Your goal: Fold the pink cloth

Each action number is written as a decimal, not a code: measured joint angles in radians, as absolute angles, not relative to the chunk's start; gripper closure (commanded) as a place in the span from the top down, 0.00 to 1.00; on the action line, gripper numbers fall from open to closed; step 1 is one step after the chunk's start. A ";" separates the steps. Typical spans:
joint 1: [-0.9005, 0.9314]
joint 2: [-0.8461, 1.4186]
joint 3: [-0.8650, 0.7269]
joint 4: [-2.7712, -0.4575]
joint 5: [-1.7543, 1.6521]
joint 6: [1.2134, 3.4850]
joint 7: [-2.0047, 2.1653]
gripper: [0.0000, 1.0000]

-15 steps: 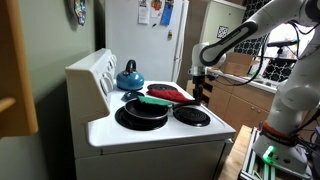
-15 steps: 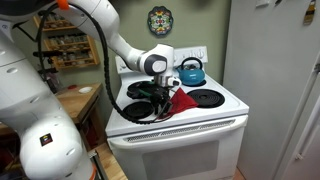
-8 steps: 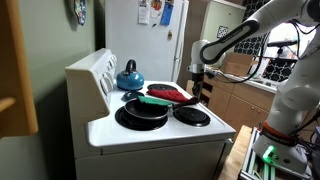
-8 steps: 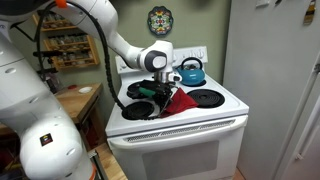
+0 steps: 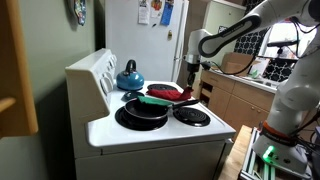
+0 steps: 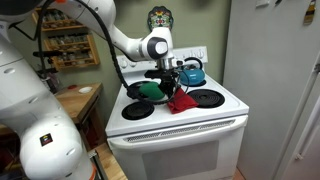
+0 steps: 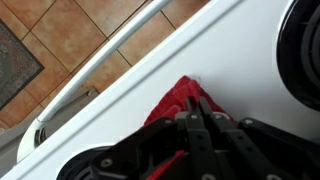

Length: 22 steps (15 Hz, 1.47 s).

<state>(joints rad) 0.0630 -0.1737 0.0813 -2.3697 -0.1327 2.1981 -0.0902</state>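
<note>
The pink cloth (image 5: 168, 94) lies on the stove top beside the far burner, behind the pan. In an exterior view one side of the pink cloth (image 6: 181, 100) is lifted and hangs below my gripper (image 6: 170, 80). In the wrist view my gripper (image 7: 195, 105) is shut on the cloth (image 7: 168, 106), whose pink edge sticks out past the fingertips above the white stove top (image 7: 230, 50). In an exterior view my gripper (image 5: 194, 80) is at the stove's far side, above the cloth.
A blue kettle (image 5: 129, 75) stands on a back burner and also shows in an exterior view (image 6: 192, 70). A green item (image 5: 155, 100) rests on a black pan (image 5: 142, 113). The oven door handle (image 7: 100, 60) runs below the stove edge. A fridge (image 5: 150, 40) stands behind.
My gripper has risen and moved toward the back of the stove with the cloth's edge in it. The cloth is now lifted off the stove top on that side.
</note>
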 measured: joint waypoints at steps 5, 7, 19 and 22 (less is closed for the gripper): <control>0.063 -0.080 0.076 -2.246 -0.137 2.217 -0.205 0.01; 0.063 -0.025 0.072 -2.195 -0.131 2.225 -0.265 0.01; 0.072 0.217 0.127 -1.956 -0.062 2.258 -0.527 0.01; 0.078 0.254 0.134 -1.909 -0.093 2.258 -0.536 0.01</control>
<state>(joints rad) 0.0779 0.2540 0.1337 -1.9094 -0.0933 2.2582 -0.5362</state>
